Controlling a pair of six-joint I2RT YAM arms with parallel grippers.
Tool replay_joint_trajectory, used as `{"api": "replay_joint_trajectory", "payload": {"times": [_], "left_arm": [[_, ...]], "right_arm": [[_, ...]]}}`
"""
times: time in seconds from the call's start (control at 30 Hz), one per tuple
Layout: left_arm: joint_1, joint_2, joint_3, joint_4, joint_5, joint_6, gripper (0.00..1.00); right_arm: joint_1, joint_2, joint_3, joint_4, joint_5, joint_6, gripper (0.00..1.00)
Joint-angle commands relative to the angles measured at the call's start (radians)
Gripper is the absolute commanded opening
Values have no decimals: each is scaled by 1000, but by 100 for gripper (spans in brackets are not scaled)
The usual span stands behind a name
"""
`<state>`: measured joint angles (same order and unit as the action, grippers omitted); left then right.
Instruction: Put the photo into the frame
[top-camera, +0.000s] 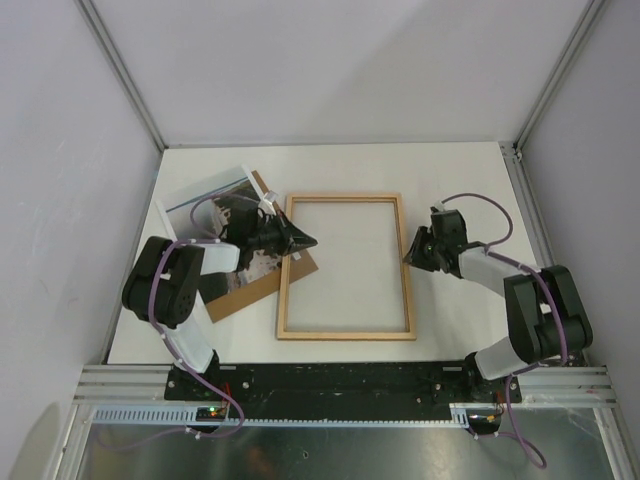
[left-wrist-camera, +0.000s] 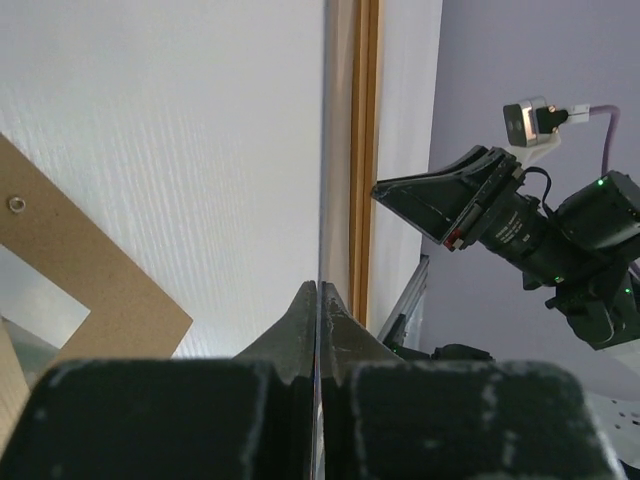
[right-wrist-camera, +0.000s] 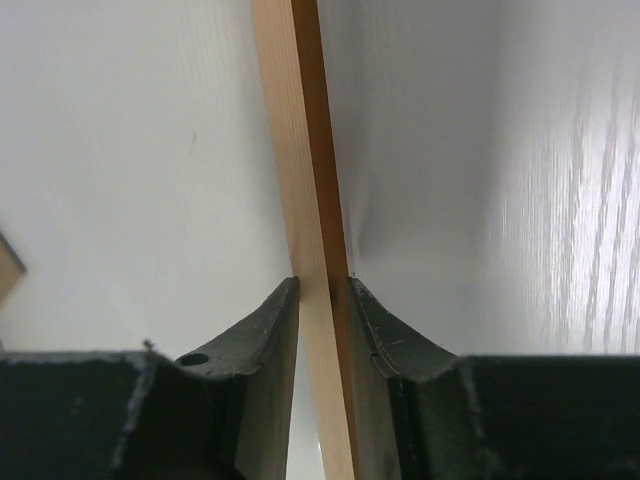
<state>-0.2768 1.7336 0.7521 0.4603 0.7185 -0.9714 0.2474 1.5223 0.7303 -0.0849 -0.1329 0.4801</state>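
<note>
Rails of the frame (top-camera: 346, 333) lay flat on the white table (top-camera: 450, 180), paler wood upward, near the middle and between the two arms. The photo (top-camera: 205, 198) sat close by to the left of it, resting on a brown board (top-camera: 250, 290) and partly hidden under the left arm; it was outside the frame.

The left claw (top-camera: 300, 241) reached over the frame's left rail. In its own wrist view the fingers (left-wrist-camera: 285, 335) were pressed fully together on a thin sheet (left-wrist-camera: 321, 150), seen edge-on as a fine line running away from the tips; what that sheet was could not be told.

The right claw (top-camera: 410, 252) stood at the right rail. Its wrist view showed the fingers (right-wrist-camera: 270, 320) a little apart, one on each side of the rail, with the wood filling the gap. Whether they pressed on it or only stood around it could not be told.
</note>
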Motion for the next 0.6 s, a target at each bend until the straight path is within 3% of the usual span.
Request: {"api": "replay_joint_trajectory", "payload": {"times": [0.0,0.3,0.57], "left_arm": [[12,-61,-18,61,41,-26,0],[33,-86,-36,76,67,-42,0],[40,-110,-58,108,72,-45,0]], "right_arm": [[-5,-72,-80,-17,-38,37,31],[-86,-197,-160,33,-55,79,47],[-114,-216,-172,130,-66,129,44]]}}
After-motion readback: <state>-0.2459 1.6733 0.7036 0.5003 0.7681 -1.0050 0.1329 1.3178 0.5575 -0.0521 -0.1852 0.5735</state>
